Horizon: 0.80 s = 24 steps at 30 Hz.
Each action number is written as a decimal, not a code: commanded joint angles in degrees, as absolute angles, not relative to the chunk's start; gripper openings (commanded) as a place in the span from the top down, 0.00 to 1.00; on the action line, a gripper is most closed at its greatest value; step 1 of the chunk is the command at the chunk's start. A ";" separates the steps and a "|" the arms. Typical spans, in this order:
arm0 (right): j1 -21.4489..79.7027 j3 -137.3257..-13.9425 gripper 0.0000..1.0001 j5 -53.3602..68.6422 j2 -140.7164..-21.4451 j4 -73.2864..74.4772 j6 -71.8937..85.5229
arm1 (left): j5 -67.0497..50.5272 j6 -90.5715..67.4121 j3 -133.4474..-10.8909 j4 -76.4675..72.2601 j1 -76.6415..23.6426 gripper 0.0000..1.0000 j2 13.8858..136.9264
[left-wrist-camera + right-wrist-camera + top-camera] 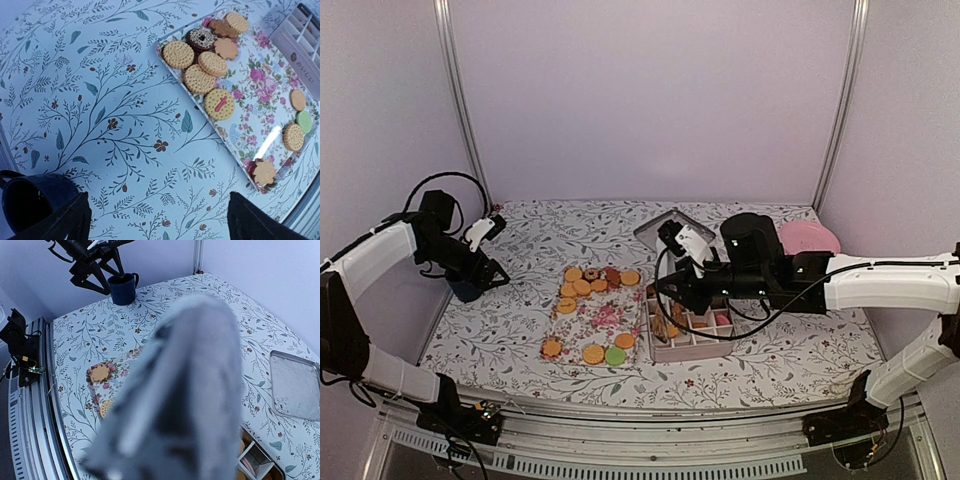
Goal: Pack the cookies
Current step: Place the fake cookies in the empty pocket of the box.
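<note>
The cookies [588,283] lie mostly on the flowered tray [605,318] in the middle of the bench [520,240], clustered at its far end with a few at the near end, and some more sit in the divided box [695,345] just right of it. The left hand [485,270] hangs by the dark blue mug [467,290] at the left, fingers wide apart and empty. The right hand [665,290] hovers at the box's left edge (its own camera shows only a grey blur), and it is clamped on something.

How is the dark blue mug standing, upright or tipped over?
Upright. The dark blue mug stands on its base, its open mouth facing up and its handle out to one side.
</note>
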State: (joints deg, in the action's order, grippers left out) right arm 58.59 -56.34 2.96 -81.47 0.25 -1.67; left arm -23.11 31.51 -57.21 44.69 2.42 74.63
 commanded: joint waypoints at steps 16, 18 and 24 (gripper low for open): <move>58.80 -58.34 0.56 4.55 -81.39 -0.44 1.19 | -23.70 31.77 -56.78 44.03 2.64 0.05 74.44; 58.77 -58.50 0.59 4.11 -80.71 -0.95 1.30 | -23.81 31.82 -56.69 43.96 2.62 0.05 74.42; 58.79 -61.57 0.72 3.69 -80.68 -2.06 0.85 | -23.78 31.60 -56.62 43.95 2.64 0.05 74.40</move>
State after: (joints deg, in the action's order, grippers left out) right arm 58.59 -57.34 4.58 -81.60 0.47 0.95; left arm -23.14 31.48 -57.21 44.60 2.39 74.63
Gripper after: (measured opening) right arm 0.312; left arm 0.949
